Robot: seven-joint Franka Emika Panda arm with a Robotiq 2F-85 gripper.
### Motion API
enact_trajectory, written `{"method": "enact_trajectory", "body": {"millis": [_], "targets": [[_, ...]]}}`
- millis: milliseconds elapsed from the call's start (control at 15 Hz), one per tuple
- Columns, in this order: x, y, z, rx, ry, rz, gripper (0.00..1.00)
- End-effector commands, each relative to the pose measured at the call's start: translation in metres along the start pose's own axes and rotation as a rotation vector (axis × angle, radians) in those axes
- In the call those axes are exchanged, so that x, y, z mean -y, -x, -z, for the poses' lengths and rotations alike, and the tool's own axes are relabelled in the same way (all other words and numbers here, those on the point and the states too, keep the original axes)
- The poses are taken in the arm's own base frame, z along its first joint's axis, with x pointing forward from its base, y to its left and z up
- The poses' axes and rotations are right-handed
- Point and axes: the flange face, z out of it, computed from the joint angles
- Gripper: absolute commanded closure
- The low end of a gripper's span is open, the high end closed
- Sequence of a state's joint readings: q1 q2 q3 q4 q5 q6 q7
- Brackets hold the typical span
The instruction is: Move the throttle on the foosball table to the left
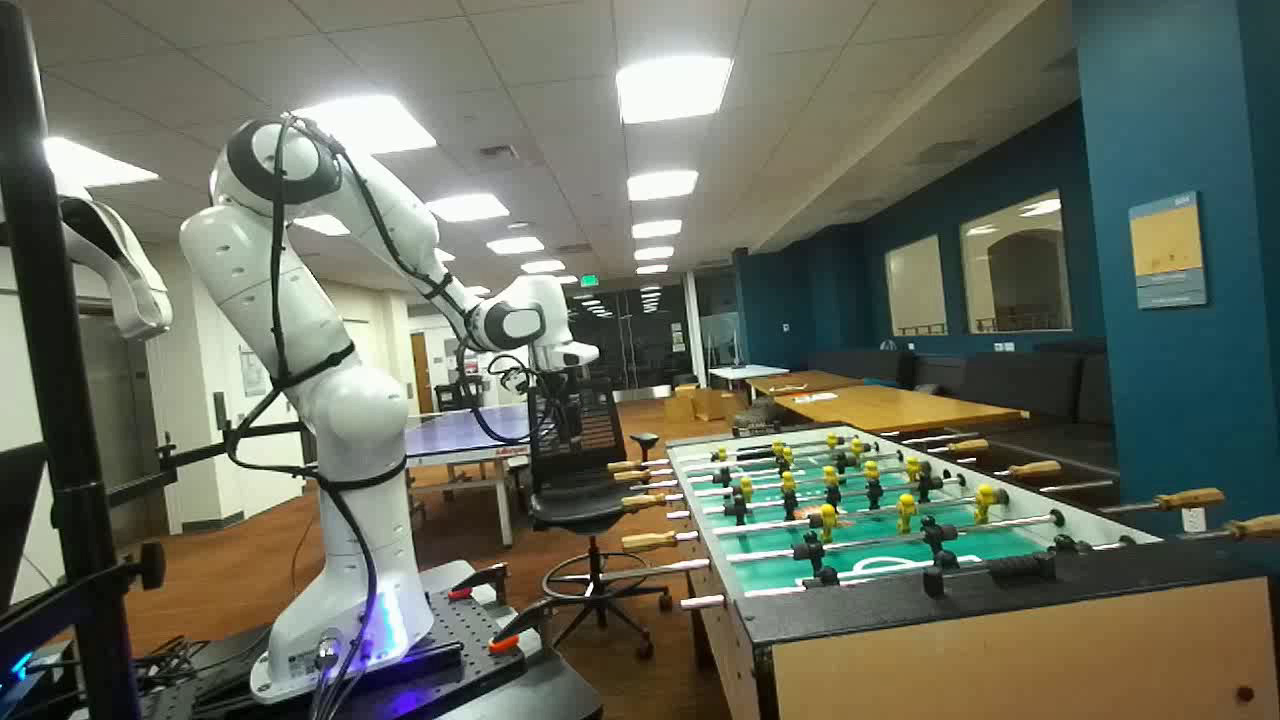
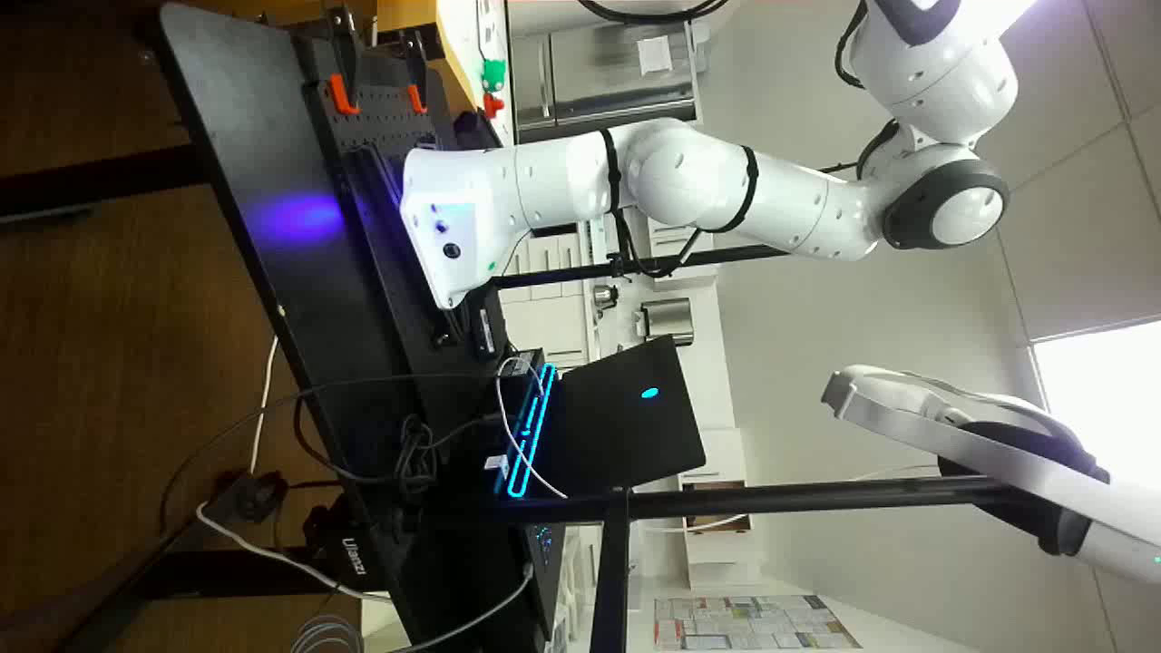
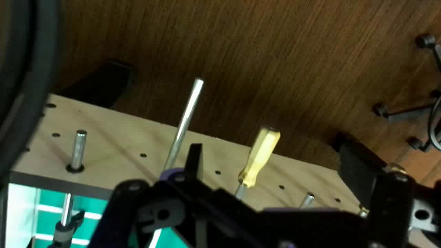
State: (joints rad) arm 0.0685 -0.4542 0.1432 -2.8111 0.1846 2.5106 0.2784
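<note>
- My hand (image 3: 270,144) is spread wide, its 2 fingers (image 3: 196,158) well apart with nothing in their grip.
- In the wrist view, 1 wooden handle (image 3: 259,156) shows between my fingers, farther off and untouched.
- Near it in that view, a bare metal rod (image 3: 186,117) sticks out past the pale wood side (image 3: 112,146).
- That side belongs to the foosball table (image 1: 1000,650), which stands near my arm (image 1: 355,410) in an exterior view.
- There my hand hangs higher than the foosball table's rods (image 1: 1003,523), dark against a black chair (image 1: 575,508) and hard to make out.
- Yellow figures (image 1: 827,520) and black figures (image 1: 935,535) line those rods over the green playfield (image 1: 770,572).
- In both exterior views my base (image 2: 458,209) stands on a black counter (image 2: 245,100); near it shows a laptop (image 2: 626,422) with its lid up.
</note>
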Motion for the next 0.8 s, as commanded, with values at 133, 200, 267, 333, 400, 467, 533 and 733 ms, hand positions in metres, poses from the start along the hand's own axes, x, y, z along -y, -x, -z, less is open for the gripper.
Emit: {"method": "enact_trajectory", "body": {"millis": [133, 200, 267, 333, 400, 467, 533, 733], "targets": [[0.009, -0.015, 0.025, -0.059, -0.024, 0.006, 0.0], [0.009, -0.015, 0.027, -0.064, -0.026, 0.007, 0.0], [0.009, -0.015, 0.028, -0.066, -0.026, 0.007, 0.0], [0.009, -0.015, 0.027, -0.065, -0.026, 0.007, 0.0], [0.009, -0.014, 0.027, -0.065, -0.026, 0.007, 0.0], [0.009, -0.014, 0.027, -0.065, -0.026, 0.007, 0.0], [0.009, -0.014, 0.027, -0.065, -0.026, 0.007, 0.0], [0.009, -0.014, 0.027, -0.065, -0.025, 0.007, 0.0]]}}
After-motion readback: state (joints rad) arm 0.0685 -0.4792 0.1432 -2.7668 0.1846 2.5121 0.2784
